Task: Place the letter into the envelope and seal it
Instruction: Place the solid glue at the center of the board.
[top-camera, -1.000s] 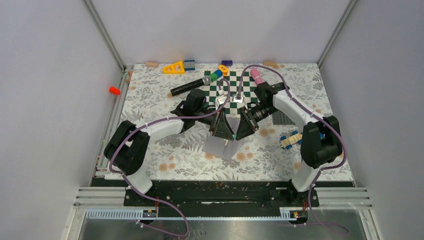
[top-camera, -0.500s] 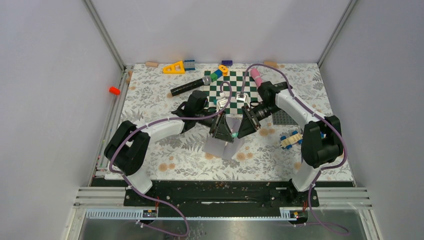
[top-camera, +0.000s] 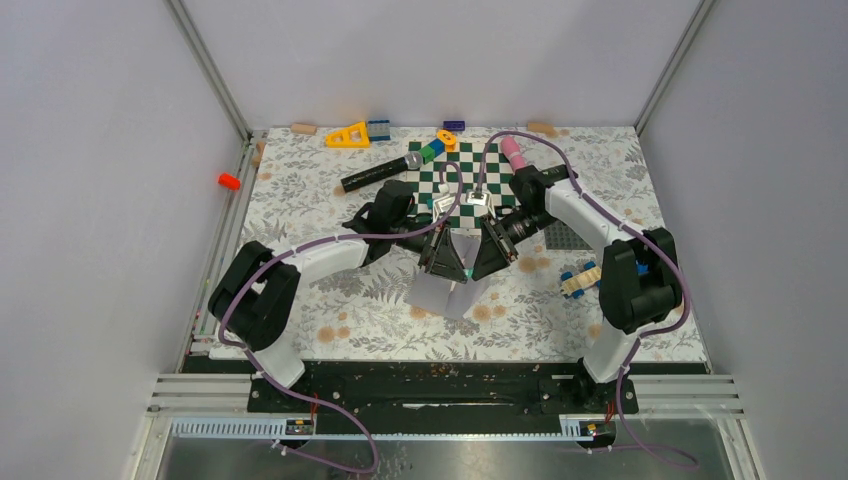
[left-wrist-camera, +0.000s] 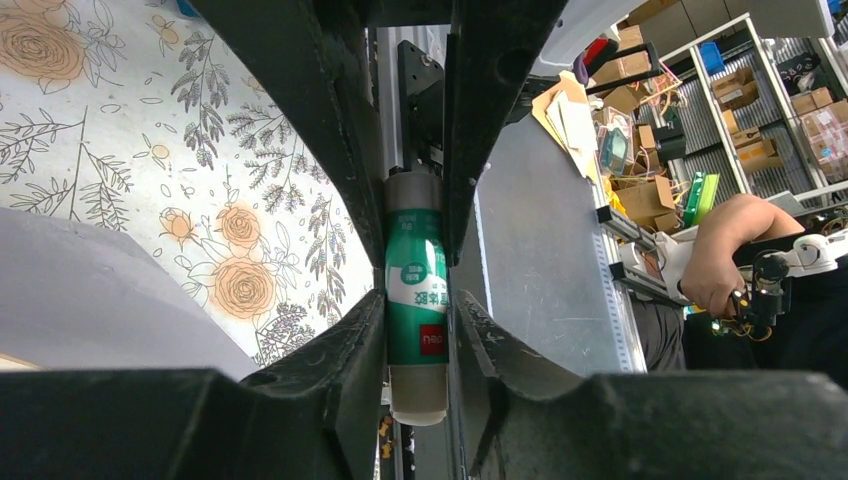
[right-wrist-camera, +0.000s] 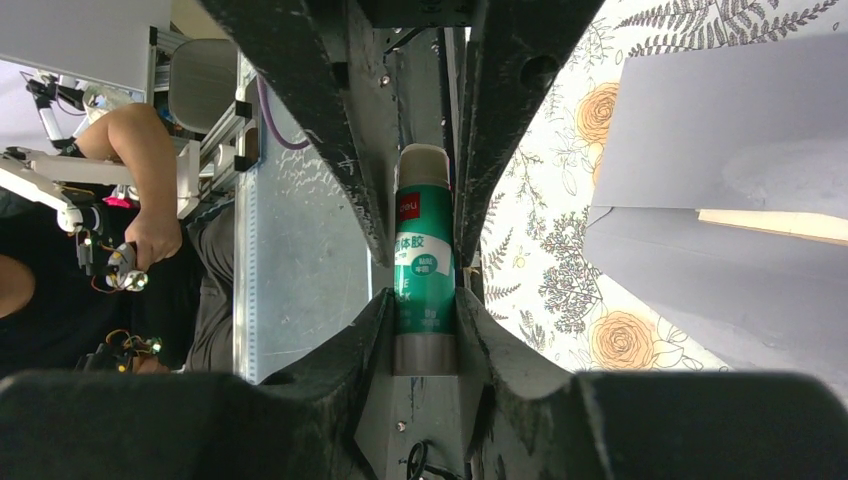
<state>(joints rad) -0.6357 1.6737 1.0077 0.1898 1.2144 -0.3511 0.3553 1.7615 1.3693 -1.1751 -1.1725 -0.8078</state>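
Left gripper (top-camera: 447, 262) and right gripper (top-camera: 488, 257) meet nose to nose above the floral table (top-camera: 320, 310). Both are clamped on the one green glue stick (left-wrist-camera: 416, 300), and each wrist view shows the tube pinched between that gripper's fingers.

Behind them lies one green-and-white checkered board (top-camera: 470, 182), its near edge hidden by the arms. The single grey envelope (top-camera: 440, 296) lies flat on the table directly below the paired grippers, which cover its far part from above. In the right wrist view a cream edge of the letter (right-wrist-camera: 770, 225) shows between its grey panels.

Farther out:
- one black microphone (top-camera: 380, 173), left of the board
- one dark grey studded plate (top-camera: 566, 236), under the right arm
- one yellow triangle (top-camera: 348, 135)
- one blue-and-cream toy car (top-camera: 581, 280)
- one pink cylinder (top-camera: 512, 152)
- one multicoloured brick piece (top-camera: 436, 147)
- two blue bricks (top-camera: 379, 128), well apart
- two wooden blocks (top-camera: 303, 128) at the far edge
- one orange cap (top-camera: 229, 181) off the table's left side
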